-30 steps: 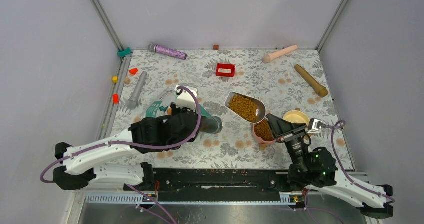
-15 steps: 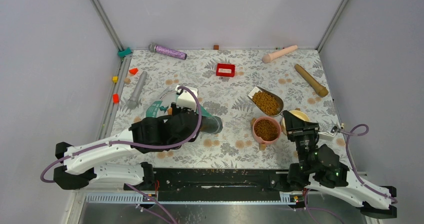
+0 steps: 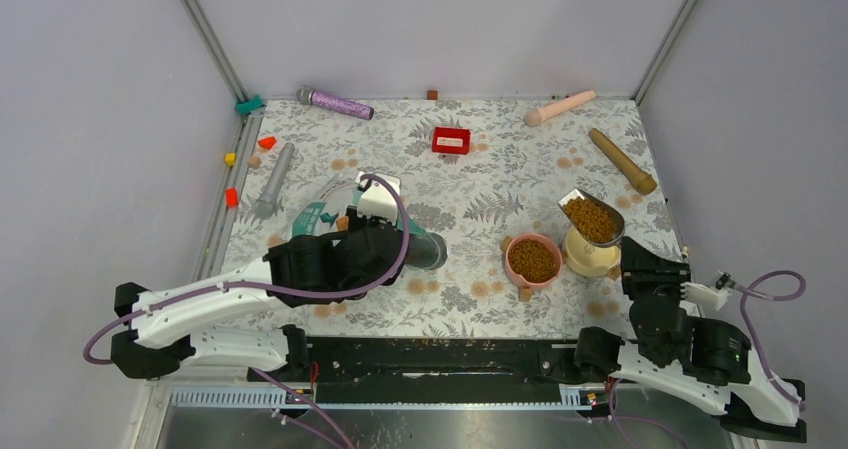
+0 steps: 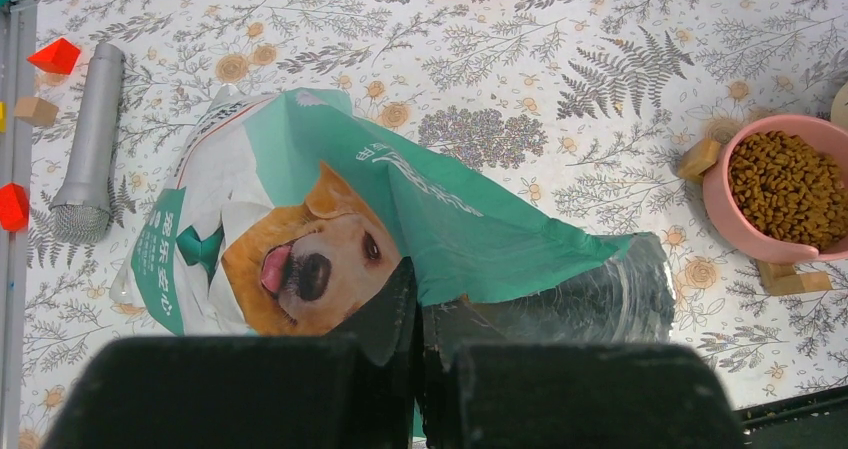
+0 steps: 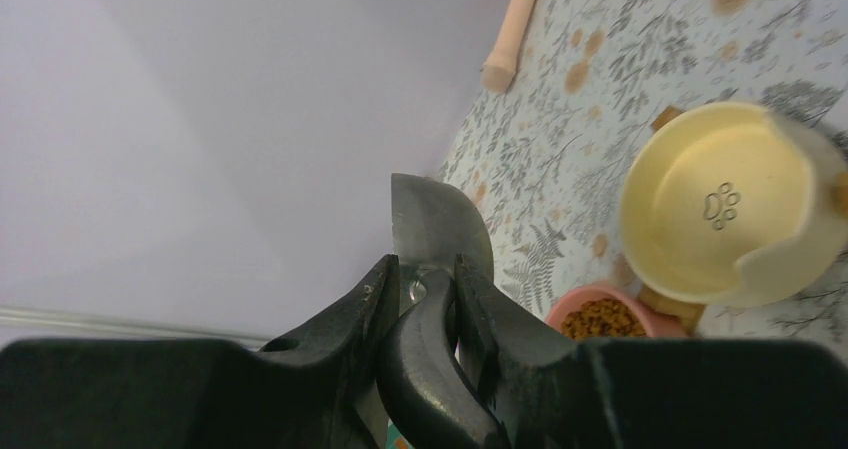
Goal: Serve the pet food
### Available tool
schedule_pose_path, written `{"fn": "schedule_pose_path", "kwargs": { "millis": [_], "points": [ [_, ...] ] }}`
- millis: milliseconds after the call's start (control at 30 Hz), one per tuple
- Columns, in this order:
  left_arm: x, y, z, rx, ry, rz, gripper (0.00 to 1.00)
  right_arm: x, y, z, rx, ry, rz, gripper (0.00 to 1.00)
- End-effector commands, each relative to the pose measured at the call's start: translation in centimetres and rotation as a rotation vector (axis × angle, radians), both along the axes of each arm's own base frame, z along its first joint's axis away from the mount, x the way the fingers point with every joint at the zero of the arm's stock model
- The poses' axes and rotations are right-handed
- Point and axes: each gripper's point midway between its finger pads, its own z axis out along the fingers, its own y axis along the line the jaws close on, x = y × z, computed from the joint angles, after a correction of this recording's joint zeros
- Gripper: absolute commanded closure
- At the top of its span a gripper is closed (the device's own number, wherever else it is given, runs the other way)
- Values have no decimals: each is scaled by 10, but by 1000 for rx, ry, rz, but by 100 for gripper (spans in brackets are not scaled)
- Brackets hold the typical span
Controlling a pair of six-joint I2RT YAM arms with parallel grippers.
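Note:
The teal-and-white bag [image 3: 325,212] with the dog's face lies on its side, mouth toward the right. My left gripper [image 4: 418,309] is shut on the bag's [image 4: 400,194] open edge. My right gripper [image 5: 425,284] is shut on the black handle of the grey metal scoop [image 5: 436,219]. In the top view the scoop [image 3: 592,217] is full of brown kibble and hangs over the yellow bowl [image 3: 590,256]. The yellow bowl [image 5: 720,204] is empty inside. The pink bowl [image 3: 532,259] holds kibble and also shows in the left wrist view [image 4: 785,184].
A red box [image 3: 451,140], a purple cylinder [image 3: 335,102], a grey cylinder [image 3: 273,179], a pale pink rod [image 3: 558,107] and a brown wooden rod [image 3: 622,161] lie toward the back. Small coloured blocks [image 3: 231,197] sit along the left rail. A wooden block [image 3: 525,293] lies by the pink bowl.
My right arm has swung right, carrying the kibble-filled scoop from beside the pink bowl to over the yellow bowl. The left arm and bag have stayed put.

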Motion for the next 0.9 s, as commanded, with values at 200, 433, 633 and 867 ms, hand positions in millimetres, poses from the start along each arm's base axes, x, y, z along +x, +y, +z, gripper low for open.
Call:
{"fn": "schedule_pose_path", "kwargs": {
  "millis": [200, 433, 633, 867],
  "points": [
    [14, -10, 29, -126, -71, 60, 100, -29, -102, -1, 162, -121, -158, 100],
    [16, -12, 26, -121, -59, 61, 100, -30, -101, -12, 104, -79, -132, 100],
    [17, -15, 22, -111, -49, 55, 100, -29, -95, -9, 43, -45, -114, 100],
    [17, -15, 22, -117, -45, 56, 100, -20, -72, 2, 18, -32, -119, 100]
  ]
}}
